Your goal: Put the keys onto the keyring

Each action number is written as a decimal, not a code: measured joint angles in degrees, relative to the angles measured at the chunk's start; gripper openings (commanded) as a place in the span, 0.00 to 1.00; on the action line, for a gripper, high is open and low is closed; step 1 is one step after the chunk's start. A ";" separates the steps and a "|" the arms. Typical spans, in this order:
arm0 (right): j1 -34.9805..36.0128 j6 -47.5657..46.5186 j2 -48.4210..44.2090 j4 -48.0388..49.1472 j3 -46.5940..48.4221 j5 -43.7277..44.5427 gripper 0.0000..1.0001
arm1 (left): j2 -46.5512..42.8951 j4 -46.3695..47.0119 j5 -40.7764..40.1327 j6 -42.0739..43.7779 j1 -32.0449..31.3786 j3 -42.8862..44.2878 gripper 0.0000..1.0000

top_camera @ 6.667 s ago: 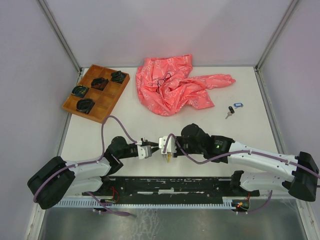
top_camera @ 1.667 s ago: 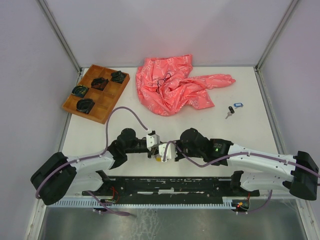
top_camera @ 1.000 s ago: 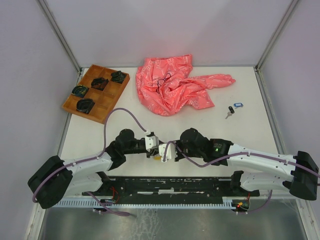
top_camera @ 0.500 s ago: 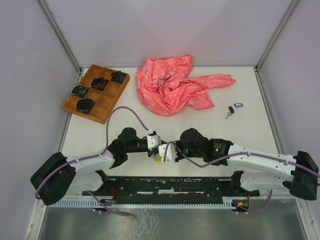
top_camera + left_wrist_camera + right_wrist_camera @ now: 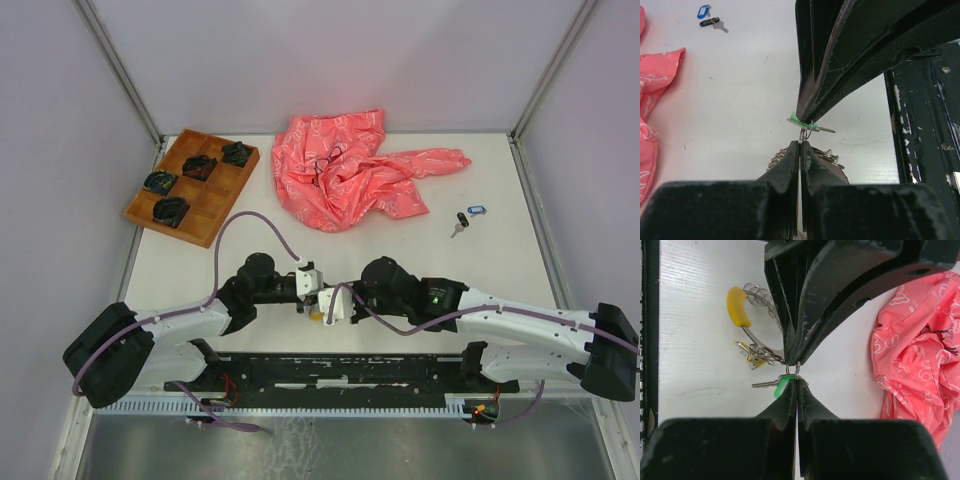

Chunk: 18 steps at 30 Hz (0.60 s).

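The right pincer (image 5: 796, 379) is clamped on the green key (image 5: 781, 385), offering its small loop to the left pincer (image 5: 800, 144), which is pinched together right there, probably to work it onto the keyring (image 5: 759, 295) hanging just below.

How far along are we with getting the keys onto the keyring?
Possibly done: a yellow key sits bunched against the keyring, though I cannot tell if it is threaded. In hand: the green key, its head pinched by the shut right fingers, its small loop apparently by the shut left fingers. Still to do: the blue key and black key lie loose near the pink cloth.
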 measured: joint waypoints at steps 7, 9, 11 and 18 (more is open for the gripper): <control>0.02 1.81 -2.19 -0.04 -0.15 2.40 0.01 | -2.69 5.01 0.07 -1.86 1.53 -1.97 0.03; 0.02 2.45 -2.16 0.15 -0.52 2.64 0.01 | -3.37 5.73 0.02 -2.80 2.01 -2.49 0.03; 0.02 3.08 -2.16 0.83 -1.20 2.80 0.01 | -3.91 6.21 -0.17 -3.23 2.12 -2.89 0.03; 0.02 5.73 -2.10 5.51 -3.91 2.78 0.08 | -4.96 6.91 -1.55 -5.05 2.27 -3.80 0.03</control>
